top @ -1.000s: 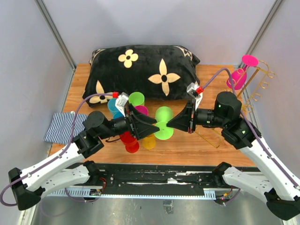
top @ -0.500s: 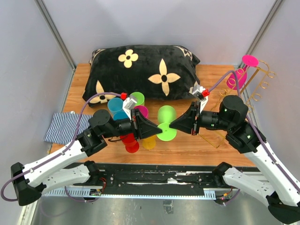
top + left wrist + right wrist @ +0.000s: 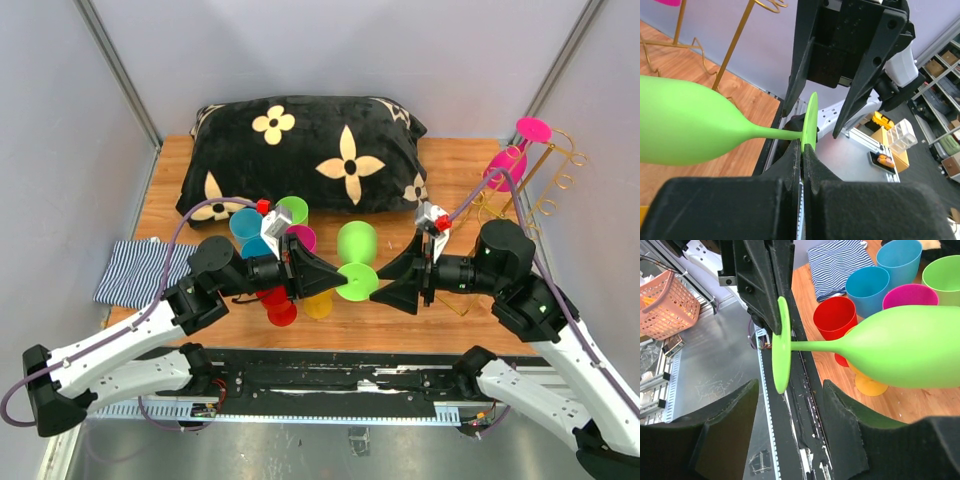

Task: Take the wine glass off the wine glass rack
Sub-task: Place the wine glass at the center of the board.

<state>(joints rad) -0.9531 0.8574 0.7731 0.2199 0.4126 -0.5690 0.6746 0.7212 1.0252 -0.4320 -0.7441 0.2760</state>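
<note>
A green wine glass [image 3: 357,243] hangs sideways above the table's near middle, between my two grippers. My left gripper [image 3: 338,277] is shut on the rim of its foot [image 3: 809,120], with the bowl [image 3: 685,127] pointing away to the left in the left wrist view. My right gripper [image 3: 382,285] stands open just right of the foot; its fingers [image 3: 730,420] straddle the foot's edge [image 3: 781,352] without touching it. The gold wire wine glass rack [image 3: 548,185] stands at the far right. A pink wine glass [image 3: 510,160] hangs on it.
A black pillow with cream flowers [image 3: 300,150] lies at the back. Blue, green, magenta, red and yellow cups [image 3: 285,260] cluster under the left gripper. A striped cloth [image 3: 135,270] lies at the left edge. Grey walls enclose the table.
My left gripper has moved in and shut on the green glass's foot. My right gripper has opened, let go of the foot and drawn back slightly to the right.
</note>
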